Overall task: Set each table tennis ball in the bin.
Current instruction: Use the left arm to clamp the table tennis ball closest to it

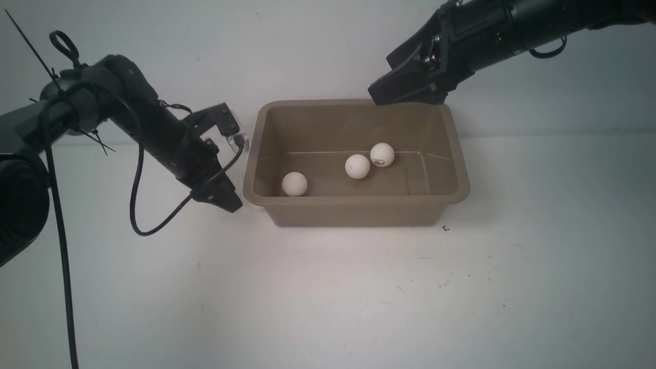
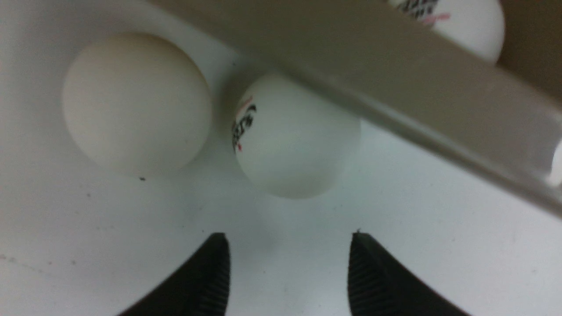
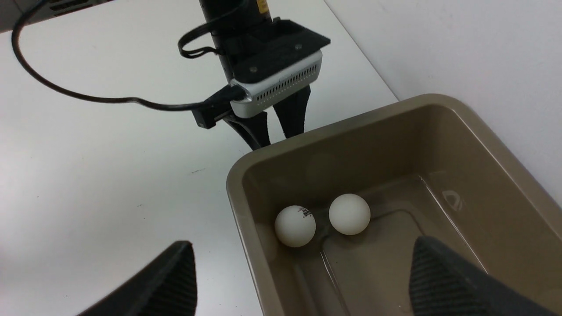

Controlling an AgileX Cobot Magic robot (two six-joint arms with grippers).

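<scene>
The taupe bin (image 1: 259, 154) stands mid-table with three table tennis balls inside: one near its left wall (image 1: 294, 184), one in the middle (image 1: 357, 166) and a printed one (image 1: 382, 155). Two more balls lie on the table outside it: a plain one (image 2: 136, 103) and a printed one (image 2: 296, 136) tucked under the bin's rim (image 2: 395, 87). My left gripper (image 2: 290, 239) is open and empty, just short of the printed ball; it hangs low beside the bin's left wall (image 1: 228, 201). My right gripper (image 3: 303, 241) is open and empty over the bin's back right rim (image 1: 389, 92).
The left arm's cable (image 1: 138, 205) loops down over the table left of the bin. The left arm's wrist camera (image 3: 274, 83) shows beyond the bin's short wall (image 3: 281, 151). A wall (image 1: 307, 51) stands behind the bin.
</scene>
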